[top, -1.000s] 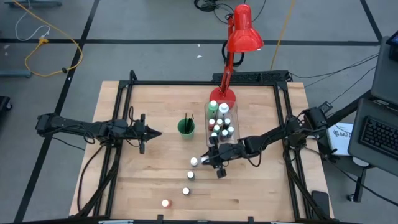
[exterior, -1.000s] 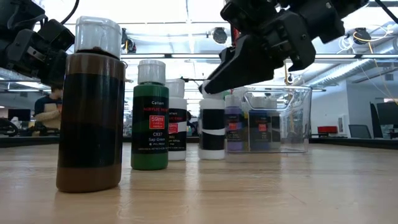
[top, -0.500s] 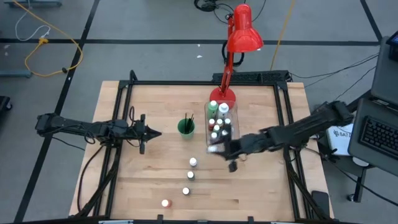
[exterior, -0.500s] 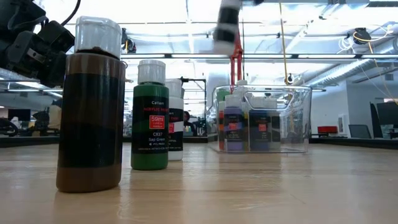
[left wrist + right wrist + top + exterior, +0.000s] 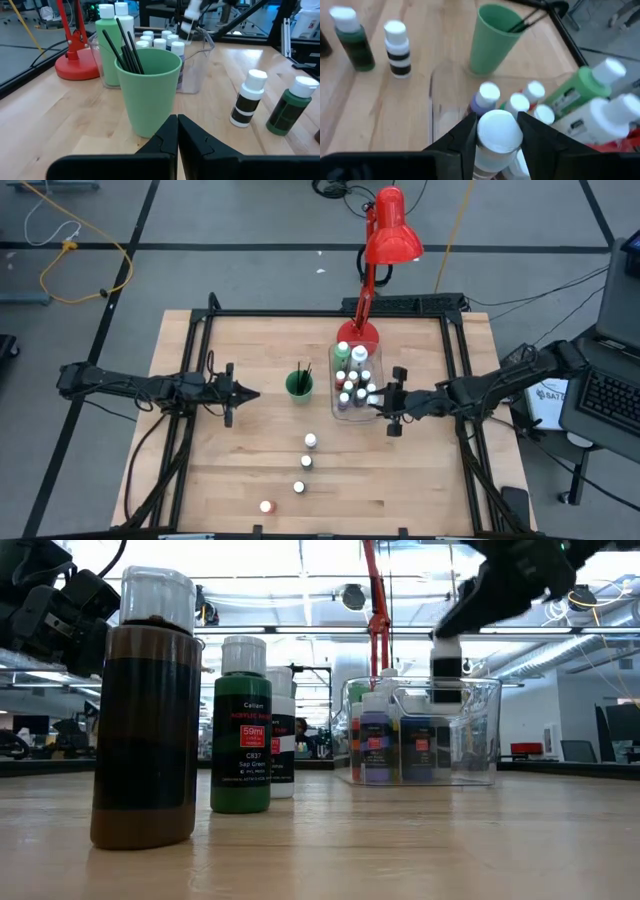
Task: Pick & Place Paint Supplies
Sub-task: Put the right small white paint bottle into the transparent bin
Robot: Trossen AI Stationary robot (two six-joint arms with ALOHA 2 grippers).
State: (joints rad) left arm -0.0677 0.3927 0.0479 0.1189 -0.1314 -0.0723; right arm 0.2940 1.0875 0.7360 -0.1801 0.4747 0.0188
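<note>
The surface point(image 5: 250, 470) is showing pale, smooth wood with a fine grain and a soft sheen. The bin point(image 5: 480, 730) is looking like clear, glossy plastic. The cup point(image 5: 150, 92) is appearing as smooth matt green plastic. The bottles point(image 5: 241, 725) are wearing white plastic caps and printed labels; the brown one point(image 5: 145, 720) is glinting glossily. The lamp point(image 5: 392, 230) at the far edge is shining in glossy red. The right pincer point(image 5: 495, 132) is looking matt black.

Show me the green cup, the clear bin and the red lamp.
green cup point(image 5: 150, 92): left wrist view, on its front wall.
clear bin point(image 5: 485, 730): low view, on its right side wall.
red lamp point(image 5: 393, 235): high view, on its shade.
</note>
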